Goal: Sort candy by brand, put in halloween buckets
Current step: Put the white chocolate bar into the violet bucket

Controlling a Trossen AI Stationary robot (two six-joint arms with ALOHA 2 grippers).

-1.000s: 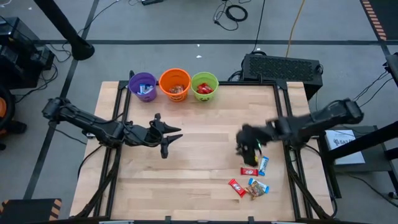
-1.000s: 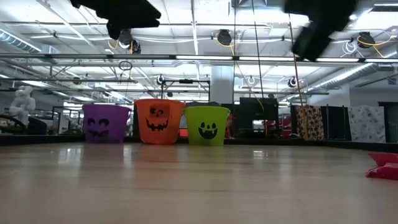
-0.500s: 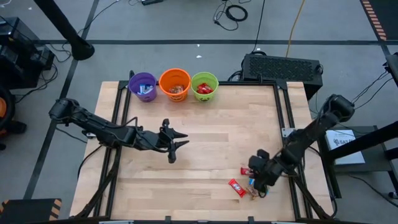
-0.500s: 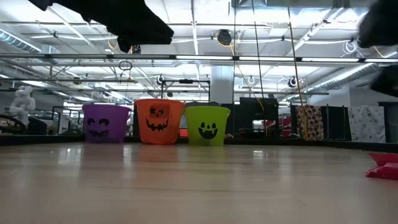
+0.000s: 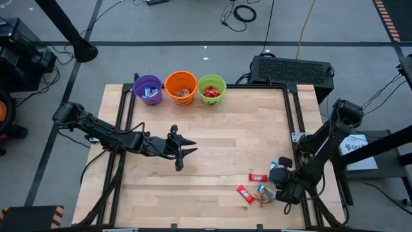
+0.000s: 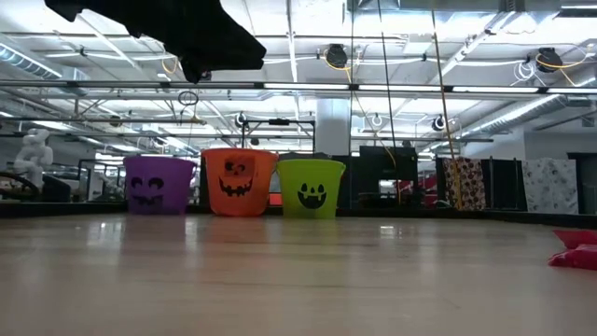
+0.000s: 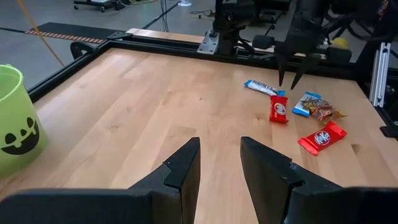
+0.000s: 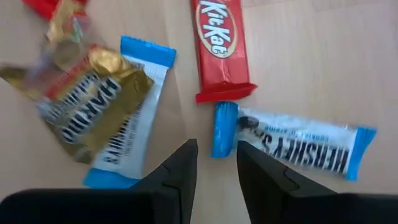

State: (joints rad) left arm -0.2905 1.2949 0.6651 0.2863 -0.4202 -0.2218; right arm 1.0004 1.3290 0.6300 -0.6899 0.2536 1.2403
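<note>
Several candy bars lie flat near the table's near right corner: a red KitKat (image 5: 257, 176) (image 8: 221, 43), a blue-and-white Hershey's bar (image 8: 292, 143) (image 7: 261, 86), a second KitKat (image 5: 244, 193) (image 7: 321, 137), and a gold bar on a blue one (image 5: 265, 194) (image 8: 93, 109). My right gripper (image 5: 273, 178) (image 8: 216, 163) (image 7: 289, 76) is open, pointing down just above the Hershey's bar's blue end, touching nothing. My left gripper (image 5: 183, 154) (image 7: 219, 167) is open, held above mid-table. The purple (image 5: 148, 90), orange (image 5: 181, 87) and green (image 5: 212, 89) buckets stand at the far edge with candy inside.
The buckets stand in a row in the low view: purple (image 6: 159, 184), orange (image 6: 240, 181), green (image 6: 311, 188). The green one (image 7: 15, 118) also shows in the left wrist view. Bare wood lies between the buckets and the candy. A black frame rail (image 5: 293, 122) runs along the right edge.
My right gripper has moved from mid-table toward the near right corner and come down over the candy cluster, leaving the low view. My left gripper has shifted a little toward the right and near edge. The candies have stayed where they were.
</note>
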